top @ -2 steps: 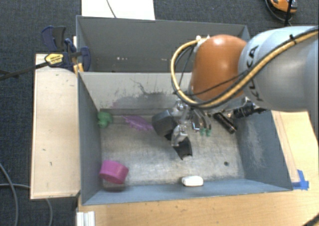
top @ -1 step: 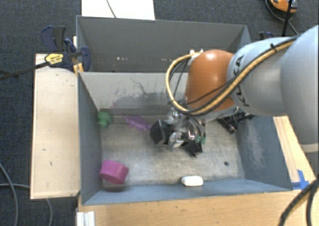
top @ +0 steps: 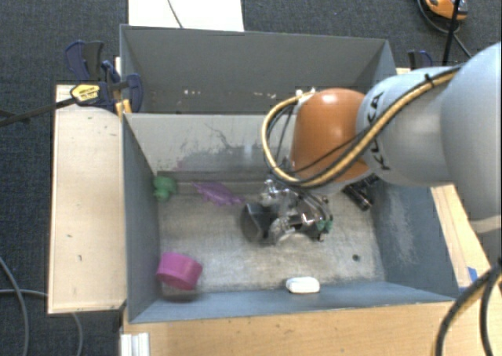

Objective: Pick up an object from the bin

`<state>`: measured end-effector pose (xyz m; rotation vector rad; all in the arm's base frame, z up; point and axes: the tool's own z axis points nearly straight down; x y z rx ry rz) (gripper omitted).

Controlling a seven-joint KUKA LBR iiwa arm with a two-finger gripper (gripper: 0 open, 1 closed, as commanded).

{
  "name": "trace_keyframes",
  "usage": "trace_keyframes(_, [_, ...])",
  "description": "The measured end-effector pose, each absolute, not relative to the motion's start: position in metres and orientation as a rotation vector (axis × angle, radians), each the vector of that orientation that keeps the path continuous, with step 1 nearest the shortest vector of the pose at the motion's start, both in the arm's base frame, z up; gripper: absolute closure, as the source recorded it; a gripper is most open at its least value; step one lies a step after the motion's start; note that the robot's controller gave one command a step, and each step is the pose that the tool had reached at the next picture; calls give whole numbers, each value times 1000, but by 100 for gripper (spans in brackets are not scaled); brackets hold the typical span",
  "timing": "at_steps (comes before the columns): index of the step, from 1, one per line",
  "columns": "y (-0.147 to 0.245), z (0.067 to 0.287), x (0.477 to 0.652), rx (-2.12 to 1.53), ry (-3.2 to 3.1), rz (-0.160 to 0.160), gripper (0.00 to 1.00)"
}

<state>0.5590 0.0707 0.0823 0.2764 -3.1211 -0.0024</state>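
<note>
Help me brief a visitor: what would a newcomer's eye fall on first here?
The grey arm with its orange wrist cover dominates, reaching from the right down to the middle of the bin. Then the magenta round piece in the front left corner, a green thing at the back left, and a white lump by the front wall.

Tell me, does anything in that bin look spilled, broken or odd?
Nothing stands out. The bin just holds loose things lying apart: a pink cylinder, a white lump, a green blob and a purple piece. The gripper sits low by a dark object.
</note>
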Motion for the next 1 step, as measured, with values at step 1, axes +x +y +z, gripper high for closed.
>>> trace_keyframes(1, [71,99,567,478,-3101,1,100])
